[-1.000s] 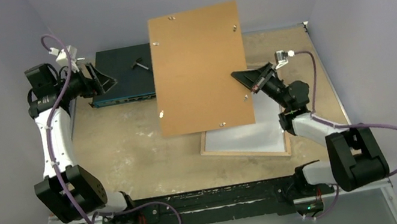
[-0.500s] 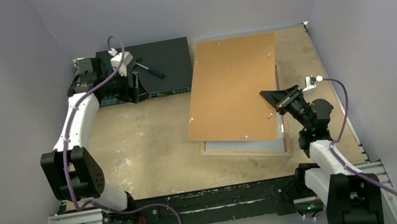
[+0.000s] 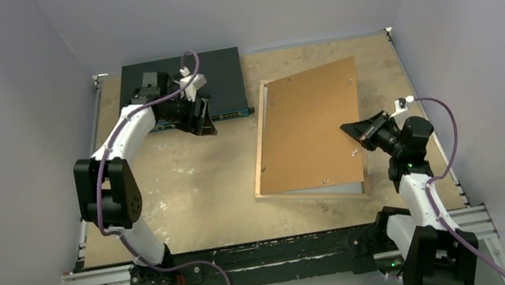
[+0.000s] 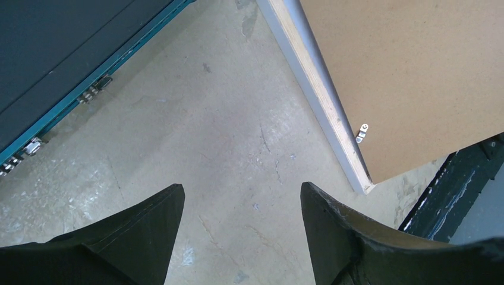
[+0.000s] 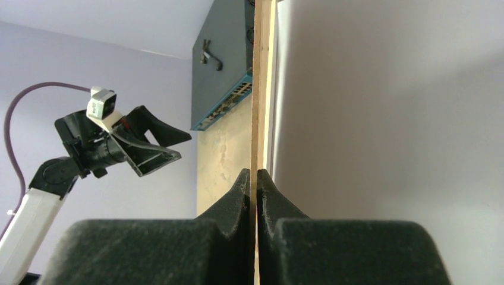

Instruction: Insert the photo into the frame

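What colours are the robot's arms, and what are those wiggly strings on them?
The left arm and the right arm look the same: smooth white tube parts joined by chunky black joints. The wiggly strings are purple cables running along each arm. The jaws are black and pointy, like wedges. A small white block sits near each wrist.

board (image 3: 309, 129) covers frame (image 3: 308, 195) — box (image 3: 221, 68) far-left, passage between
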Tool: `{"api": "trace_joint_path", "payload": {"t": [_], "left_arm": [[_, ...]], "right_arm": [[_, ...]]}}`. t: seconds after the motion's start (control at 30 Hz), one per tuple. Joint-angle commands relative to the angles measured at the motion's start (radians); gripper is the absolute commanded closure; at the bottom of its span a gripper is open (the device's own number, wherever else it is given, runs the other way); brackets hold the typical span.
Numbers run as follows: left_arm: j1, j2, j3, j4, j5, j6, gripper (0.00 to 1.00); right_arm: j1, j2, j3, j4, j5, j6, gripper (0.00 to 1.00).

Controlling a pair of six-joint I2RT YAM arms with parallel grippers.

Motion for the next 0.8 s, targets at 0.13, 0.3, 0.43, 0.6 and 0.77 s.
{"api": "trace_joint_path", "payload": {"t": [0.13, 0.3, 0.43, 0.6, 0.77], "left_arm": [[-0.045, 0.022, 0.057, 0.035, 0.008, 0.005, 0.31], [-0.057, 0.035, 0.07, 0.039, 0.008, -0.006, 0.32], [-0.067, 0.039, 0.065, 0.048, 0.007, -0.016, 0.33], [-0.075, 0.044, 0.067, 0.051, 0.0, -0.02, 0.34], [-0.079, 0.049, 0.068, 0.048, -0.002, -0.026, 0.35]], "right_arm": [[-0.034, -0.003, 0.041, 0.004, -0.078, -0.048, 1.0], [-0.037, 0.046, 0.026, 0.1, -0.101, -0.018, 1.0], [-0.04, 0.104, 0.034, 0.173, -0.129, -0.005, 1.0], [-0.043, 0.144, 0.043, 0.221, -0.15, -0.003, 1.0], [-0.051, 0.176, 0.036, 0.289, -0.17, 0.025, 1.0]]}}
